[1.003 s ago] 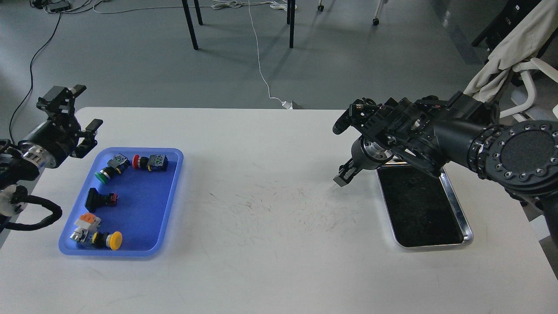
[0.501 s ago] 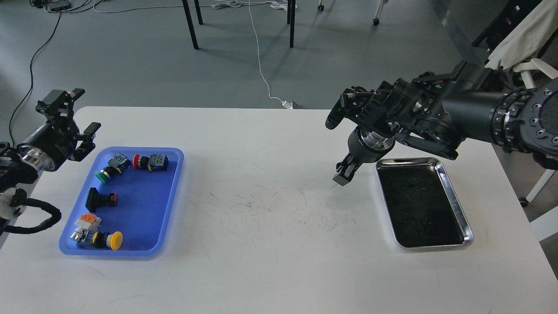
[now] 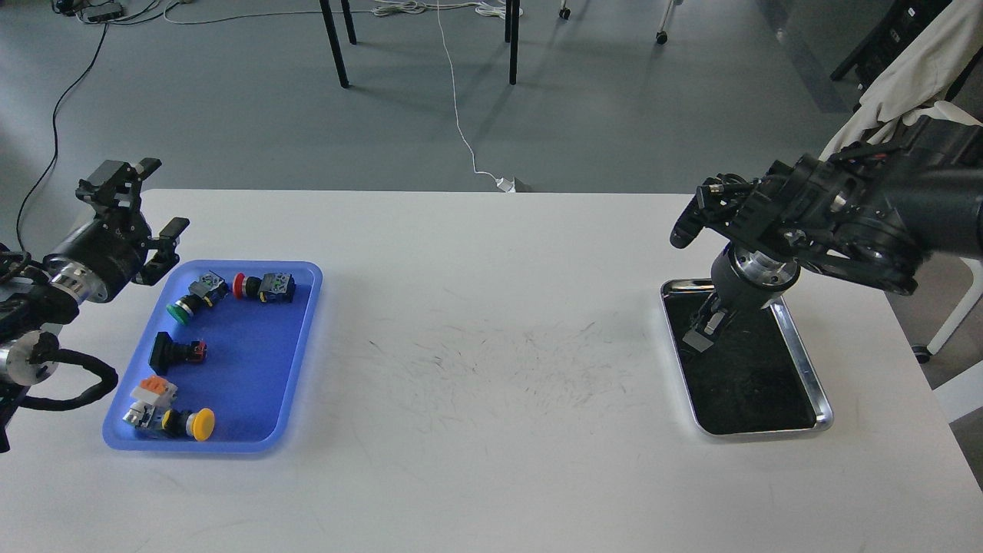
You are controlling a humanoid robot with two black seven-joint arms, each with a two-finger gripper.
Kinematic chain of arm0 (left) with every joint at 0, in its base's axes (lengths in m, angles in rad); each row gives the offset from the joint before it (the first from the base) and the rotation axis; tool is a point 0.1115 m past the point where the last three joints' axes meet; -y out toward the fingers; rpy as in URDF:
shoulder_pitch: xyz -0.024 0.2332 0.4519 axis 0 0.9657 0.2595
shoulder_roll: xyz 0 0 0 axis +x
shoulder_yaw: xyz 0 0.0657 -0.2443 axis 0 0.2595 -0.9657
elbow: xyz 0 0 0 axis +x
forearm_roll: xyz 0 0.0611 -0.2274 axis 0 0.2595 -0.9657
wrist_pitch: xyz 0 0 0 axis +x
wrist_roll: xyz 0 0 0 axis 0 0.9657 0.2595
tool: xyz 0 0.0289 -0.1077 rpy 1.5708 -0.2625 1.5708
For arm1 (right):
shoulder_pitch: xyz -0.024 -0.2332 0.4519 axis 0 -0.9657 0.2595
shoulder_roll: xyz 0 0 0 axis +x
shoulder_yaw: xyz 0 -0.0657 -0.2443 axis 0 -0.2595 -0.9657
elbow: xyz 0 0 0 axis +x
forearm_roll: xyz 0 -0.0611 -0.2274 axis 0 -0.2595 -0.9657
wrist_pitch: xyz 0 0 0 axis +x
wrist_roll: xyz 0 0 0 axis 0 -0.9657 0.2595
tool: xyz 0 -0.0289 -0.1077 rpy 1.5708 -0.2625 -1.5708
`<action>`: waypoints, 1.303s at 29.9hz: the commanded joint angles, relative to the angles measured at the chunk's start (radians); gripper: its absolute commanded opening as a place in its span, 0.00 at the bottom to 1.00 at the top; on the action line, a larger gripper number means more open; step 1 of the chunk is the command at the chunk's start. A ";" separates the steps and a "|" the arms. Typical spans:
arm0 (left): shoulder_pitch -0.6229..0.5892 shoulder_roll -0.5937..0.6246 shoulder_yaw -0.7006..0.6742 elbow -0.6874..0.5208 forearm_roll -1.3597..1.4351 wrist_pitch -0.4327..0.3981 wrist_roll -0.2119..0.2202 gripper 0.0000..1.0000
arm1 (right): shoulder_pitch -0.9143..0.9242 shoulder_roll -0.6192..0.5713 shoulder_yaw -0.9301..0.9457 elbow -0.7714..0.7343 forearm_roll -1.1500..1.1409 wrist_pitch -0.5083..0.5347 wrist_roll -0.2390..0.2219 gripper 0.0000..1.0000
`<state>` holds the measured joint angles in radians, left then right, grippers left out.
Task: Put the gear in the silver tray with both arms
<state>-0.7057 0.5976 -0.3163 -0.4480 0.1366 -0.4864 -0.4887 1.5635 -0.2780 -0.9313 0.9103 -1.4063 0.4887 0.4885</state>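
Grippers sit at opposite ends of a white table (image 3: 491, 461). Left gripper (image 3: 146, 207) hovers just past the far-left corner of the blue tray (image 3: 246, 361), its two black fingers spread wide with nothing between them. Right gripper (image 3: 703, 330) points down over the far-left part of the silver tray (image 3: 825, 407); its fingers are closed together but seen small and dark, so whether they hold anything cannot be told.

Silver tray is rectangular shiny metal with rounded corners, a raised rim and a dark, speckled reflective bottom. Blue tray is larger, smooth plastic, also round-cornered, and holds several push-button switches: a green button (image 3: 184, 306), a red button (image 3: 249, 286), a black part (image 3: 173, 351) and a yellow button (image 3: 198, 423).

Left arm reaches in low from the left edge, wrist angled up and away. Right arm stretches in from the right edge, its bulky black wrist bent sharply downward above the silver tray. Fine dark scuffs mark the table's middle.
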 commanded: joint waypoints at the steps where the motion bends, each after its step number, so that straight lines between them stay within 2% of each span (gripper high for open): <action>1: 0.002 -0.002 0.002 0.000 0.001 0.000 0.000 0.98 | -0.032 -0.012 -0.007 0.001 -0.003 0.000 0.000 0.02; 19: 0.000 -0.038 0.010 0.054 0.003 0.000 0.000 0.98 | -0.060 -0.064 -0.021 0.079 -0.033 0.000 0.000 0.03; 34: 0.000 -0.052 0.010 0.063 0.003 -0.001 0.000 0.98 | -0.120 -0.058 -0.014 -0.036 -0.040 0.000 0.000 0.04; 37: 0.000 -0.052 0.011 0.063 0.003 -0.001 0.000 0.98 | -0.120 -0.055 -0.014 -0.033 -0.037 0.000 0.000 0.09; 39: 0.000 -0.050 0.010 0.063 0.003 -0.001 0.000 0.98 | -0.117 -0.053 0.000 -0.033 -0.033 0.000 0.000 0.20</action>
<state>-0.7058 0.5461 -0.3065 -0.3849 0.1396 -0.4879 -0.4887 1.4435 -0.3334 -0.9442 0.8771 -1.4442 0.4887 0.4887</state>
